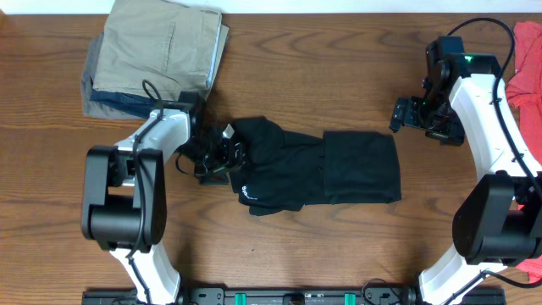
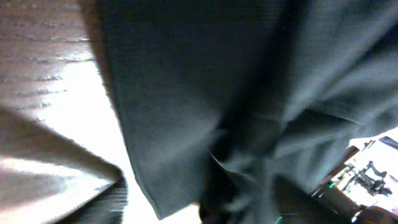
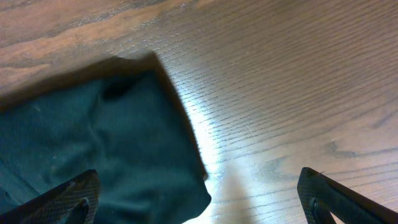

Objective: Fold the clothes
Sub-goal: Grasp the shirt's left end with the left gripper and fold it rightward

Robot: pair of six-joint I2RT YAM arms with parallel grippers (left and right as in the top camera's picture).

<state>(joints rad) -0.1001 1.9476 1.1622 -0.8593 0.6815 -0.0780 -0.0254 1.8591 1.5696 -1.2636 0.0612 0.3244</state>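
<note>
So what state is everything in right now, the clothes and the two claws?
black shirt: lying flat, partly folded, left end bunched up.
left gripper: at the shirt's bunched left end; open or shut unclear.
right gripper: open, empty, near the shirt's right end.
khaki garment: folded, on top of the blue-grey one.
blue-grey garment: folded, underneath.
red garment: bunched, mostly out of frame.

There are 1 black shirt (image 1: 339, 169), 1 khaki garment (image 1: 157, 47), 1 blue-grey garment (image 1: 110, 103), 1 red garment (image 1: 529, 63), 2 pincers (image 1: 218, 155) (image 1: 400, 113).
</note>
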